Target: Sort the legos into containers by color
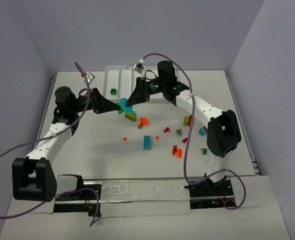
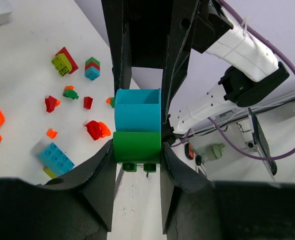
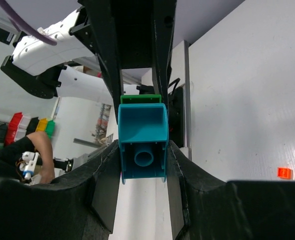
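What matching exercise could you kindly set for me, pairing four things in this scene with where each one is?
Things:
1. big teal brick
2. big green brick
3. white tray
4. orange curved piece

Places:
A. loose on the table
B. in the left gripper
C. at the table's far edge
D. in the right gripper

Pairs: 1-D, 2-B, 3-C, 4-A
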